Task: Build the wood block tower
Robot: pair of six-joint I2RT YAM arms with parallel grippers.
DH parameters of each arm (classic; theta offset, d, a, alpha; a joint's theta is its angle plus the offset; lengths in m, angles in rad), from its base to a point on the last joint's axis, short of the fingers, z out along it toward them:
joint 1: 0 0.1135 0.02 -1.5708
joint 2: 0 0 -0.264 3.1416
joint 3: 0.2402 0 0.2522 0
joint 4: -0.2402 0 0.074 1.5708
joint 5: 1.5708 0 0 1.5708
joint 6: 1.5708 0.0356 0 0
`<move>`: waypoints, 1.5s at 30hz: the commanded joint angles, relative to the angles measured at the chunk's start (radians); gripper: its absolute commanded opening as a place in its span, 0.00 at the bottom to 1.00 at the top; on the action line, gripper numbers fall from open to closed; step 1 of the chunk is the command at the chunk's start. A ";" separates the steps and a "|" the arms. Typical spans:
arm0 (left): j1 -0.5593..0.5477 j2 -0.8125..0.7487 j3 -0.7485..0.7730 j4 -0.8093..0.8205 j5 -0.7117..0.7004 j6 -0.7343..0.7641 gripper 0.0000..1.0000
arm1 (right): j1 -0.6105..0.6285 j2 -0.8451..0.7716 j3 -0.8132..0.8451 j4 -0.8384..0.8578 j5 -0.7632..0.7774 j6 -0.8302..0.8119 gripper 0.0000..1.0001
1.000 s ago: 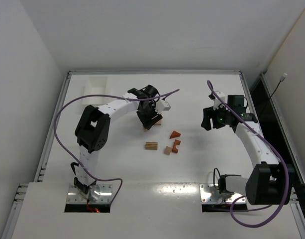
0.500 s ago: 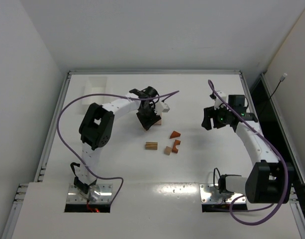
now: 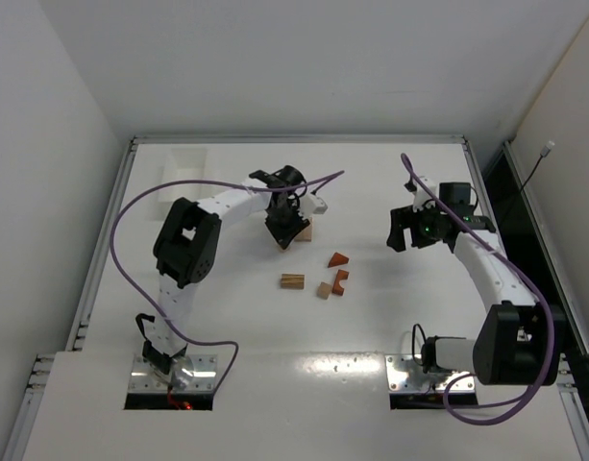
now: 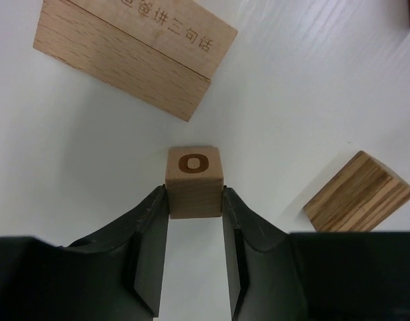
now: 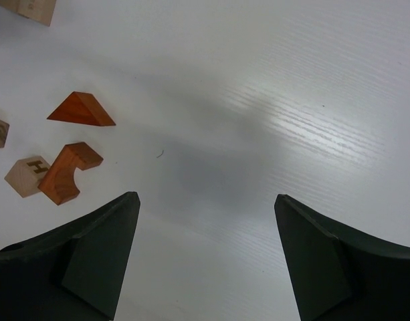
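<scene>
The left end effector pinches a tan cube marked O. Its two dark fingers press flat against the cube's opposite sides, and the letter face turns up toward the wrist camera. Whether the cube rests on the bench or hangs just above it cannot be told.

Beyond the cube and apart from it lies a long tan block, set at a slant, with a row of engraved characters along its upper face. To the cube's right in the wrist view, also apart, lies a striped bar with banded grain.

From above, this end effector stands near the middle of the bench, with the long tan block just beside it and the striped bar nearer the arm bases. A white tray sits well apart at the far left corner.

The right end effector is spread wide with nothing between its fingers, and only bare bench shows below it. From above, it stands over the right side, well apart from the blocks.

To its left lies a small group. It is made up of a reddish wedge, a notched reddish block and a tan cube marked H touching the notched block's side. In the top view the wedge lies farthest from the bases, with the notched block and the H cube close below it, right of the striped bar
</scene>
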 commanded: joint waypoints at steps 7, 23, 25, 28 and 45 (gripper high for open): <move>-0.014 -0.286 0.000 0.128 -0.343 -0.643 0.00 | -0.003 -0.010 0.053 0.036 -0.018 0.046 0.80; -0.016 0.030 0.348 -0.073 -0.377 -0.950 0.00 | 0.006 0.019 0.053 0.093 -0.076 0.305 0.80; -0.016 0.061 0.365 -0.073 -0.366 -0.939 0.00 | 0.006 0.019 0.053 0.093 -0.076 0.305 0.80; -0.016 0.079 0.391 -0.061 -0.326 -0.930 0.00 | 0.006 0.019 0.053 0.093 -0.076 0.316 0.80; -0.007 0.128 0.411 -0.013 -0.223 -0.949 0.00 | 0.006 0.046 0.053 0.102 -0.085 0.316 0.80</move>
